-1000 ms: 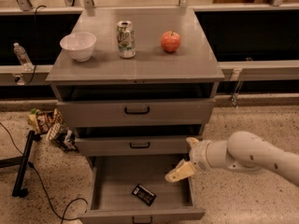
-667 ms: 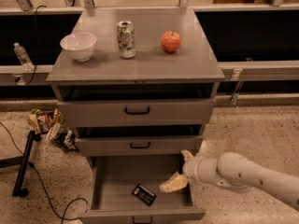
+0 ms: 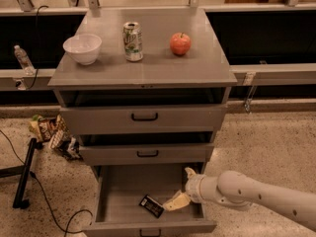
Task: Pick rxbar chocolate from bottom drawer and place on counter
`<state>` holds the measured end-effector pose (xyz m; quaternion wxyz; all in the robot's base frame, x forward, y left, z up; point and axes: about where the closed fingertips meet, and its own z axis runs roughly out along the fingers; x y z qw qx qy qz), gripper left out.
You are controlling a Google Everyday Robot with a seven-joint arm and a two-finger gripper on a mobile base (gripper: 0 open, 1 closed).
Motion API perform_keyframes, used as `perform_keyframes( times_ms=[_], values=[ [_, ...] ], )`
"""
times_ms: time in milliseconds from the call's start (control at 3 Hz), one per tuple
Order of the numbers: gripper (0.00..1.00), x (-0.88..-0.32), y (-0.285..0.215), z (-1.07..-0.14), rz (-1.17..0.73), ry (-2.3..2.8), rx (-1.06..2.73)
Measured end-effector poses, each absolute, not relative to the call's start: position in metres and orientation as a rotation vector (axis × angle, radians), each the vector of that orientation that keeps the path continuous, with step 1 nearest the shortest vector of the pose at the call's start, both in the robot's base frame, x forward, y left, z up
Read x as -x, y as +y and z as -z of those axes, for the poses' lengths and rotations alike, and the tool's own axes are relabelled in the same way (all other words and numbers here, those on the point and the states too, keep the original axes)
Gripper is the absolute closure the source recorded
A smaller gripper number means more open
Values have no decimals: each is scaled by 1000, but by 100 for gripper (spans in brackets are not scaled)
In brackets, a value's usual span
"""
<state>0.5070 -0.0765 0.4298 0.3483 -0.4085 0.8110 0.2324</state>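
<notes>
The rxbar chocolate [image 3: 151, 206], a small flat bar in a black wrapper, lies on the grey floor of the open bottom drawer [image 3: 118, 189], near its front. My gripper [image 3: 176, 201] reaches into the drawer from the right on a pale arm and sits just right of the bar, close to it or touching it. The counter [image 3: 148, 68] is the grey top of the cabinet above.
On the counter stand a white bowl [image 3: 82, 48], a soda can [image 3: 133, 41] and a red apple [image 3: 180, 44]. The two upper drawers are slightly open. Snack bags [image 3: 52, 132] lie on the floor at the left, beside a black stand leg [image 3: 23, 174] and a cable.
My gripper has moved down and to the left, from above the drawer's right edge into the drawer, ending beside the bar. The bar has not moved.
</notes>
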Motion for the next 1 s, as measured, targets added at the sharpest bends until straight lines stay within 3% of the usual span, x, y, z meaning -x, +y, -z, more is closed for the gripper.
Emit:
perform_keyframes(
  times_ms=[1000],
  values=[
    [0,-555,-5,-294,-719,2024,1020]
  ],
)
